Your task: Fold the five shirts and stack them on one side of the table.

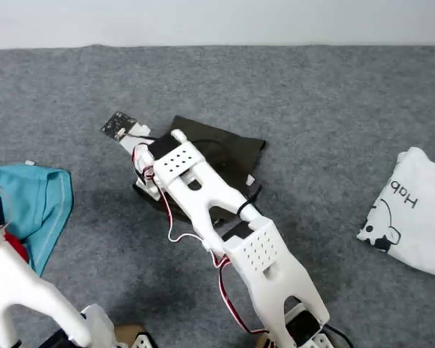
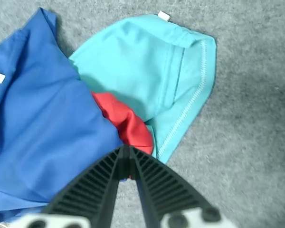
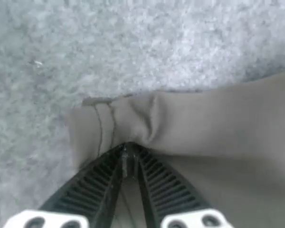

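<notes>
Olive shirt pinched by right fingers; left fingers pressed together above red shirt.

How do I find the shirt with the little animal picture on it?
Go to the right side of the grey table. A white shirt lies there alone. Only it is white with a black animal drawing; the dark shirt and teal shirt show no picture.

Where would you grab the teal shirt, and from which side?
Probably pinch the teal shirt at its stitched hem, approaching from the bare carpet side: that edge lies free, while the other side meets the blue shirt and red shirt.
</notes>
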`<state>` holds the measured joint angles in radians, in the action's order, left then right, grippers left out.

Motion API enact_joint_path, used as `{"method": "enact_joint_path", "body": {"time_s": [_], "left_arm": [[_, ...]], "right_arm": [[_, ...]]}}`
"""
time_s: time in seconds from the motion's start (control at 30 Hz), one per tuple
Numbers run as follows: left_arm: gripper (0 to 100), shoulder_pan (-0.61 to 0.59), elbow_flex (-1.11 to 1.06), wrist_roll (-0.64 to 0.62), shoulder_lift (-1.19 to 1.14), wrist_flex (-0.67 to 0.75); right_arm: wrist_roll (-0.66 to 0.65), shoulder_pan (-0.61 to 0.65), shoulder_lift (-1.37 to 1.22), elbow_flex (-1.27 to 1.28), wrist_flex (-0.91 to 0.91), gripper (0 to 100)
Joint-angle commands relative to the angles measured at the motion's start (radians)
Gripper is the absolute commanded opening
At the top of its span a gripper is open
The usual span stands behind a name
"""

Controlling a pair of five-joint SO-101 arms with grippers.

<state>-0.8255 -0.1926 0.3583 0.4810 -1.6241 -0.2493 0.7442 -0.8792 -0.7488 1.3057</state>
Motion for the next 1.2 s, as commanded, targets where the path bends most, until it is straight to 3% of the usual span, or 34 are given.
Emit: {"method": "enact_joint_path", "body": {"time_s": [0.0, 0.2, 0.47, 0.57, 0.8, 0.9, 1.07, 1.17], "left_arm": [[1, 0.006, -0.001, 0.011, 0.028, 0.021], [1, 0.006, -0.001, 0.011, 0.026, 0.021], [1, 0.006, -0.001, 0.011, 0.026, 0.035], [1, 0.006, -0.001, 0.011, 0.023, 0.035], [1, 0.023, -0.001, 0.011, 0.02, 0.037], [1, 0.032, -0.002, 0.011, 0.02, 0.043], [1, 0.037, -0.002, 0.009, 0.02, 0.049], [1, 0.038, -0.015, 0.009, 0.02, 0.051]], "right_arm": [[0.006, 0.013, 0.111, -0.087, 0.038, 1.0], [0.046, -0.021, 0.182, -0.226, 0.166, 1.1], [0.431, -0.125, 0.197, -0.373, 0.489, 5.0], [0.546, -0.186, 0.225, -0.321, 0.492, 6.1], [0.631, -0.243, 0.242, -0.259, 0.489, 7.1], [0.75, -0.248, 0.208, -0.247, 0.483, 16.2], [0.876, -0.249, 0.085, -0.25, 0.47, 44.8], [0.884, -0.245, 0.004, -0.25, 0.415, 48.2]]}}
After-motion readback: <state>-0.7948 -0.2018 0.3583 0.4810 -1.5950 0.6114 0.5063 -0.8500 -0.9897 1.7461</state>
